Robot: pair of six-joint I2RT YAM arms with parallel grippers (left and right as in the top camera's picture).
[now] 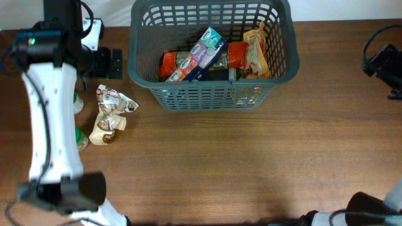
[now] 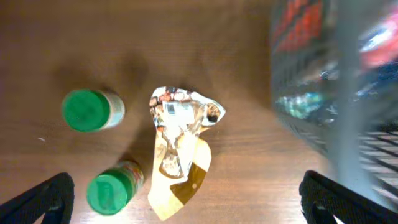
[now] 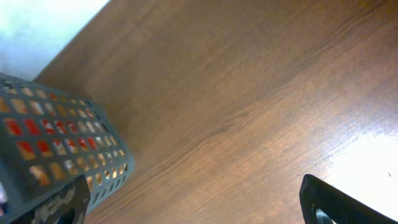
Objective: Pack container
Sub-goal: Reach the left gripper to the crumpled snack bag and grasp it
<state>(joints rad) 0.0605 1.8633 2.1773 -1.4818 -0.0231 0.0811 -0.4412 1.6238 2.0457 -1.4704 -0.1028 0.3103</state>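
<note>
Grey slotted container [image 1: 207, 95] sits at the far side of the wooden table [image 1: 251, 163], partly filled with packets [image 1: 204, 53]. Left gripper [image 2: 189, 200] hangs spread wide and empty above a crumpled pouch [image 2: 180, 146] just beside two green-capped bottles [image 2: 92, 110]. A closing finger could topple one. Right gripper [image 3: 202, 208] is likewise spread and empty.

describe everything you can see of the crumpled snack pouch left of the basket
The snack pouch is a crumpled, glossy foil-like bag, white and brown at its wider printed top, tan-yellow toward the narrower end. It lies flat on the wooden table, left of the grey basket and apart from it. Two green-capped bottles stand just beside it; whether the nearer one touches it is unclear. Nothing grips it: the left pincer hangs open above.
</note>
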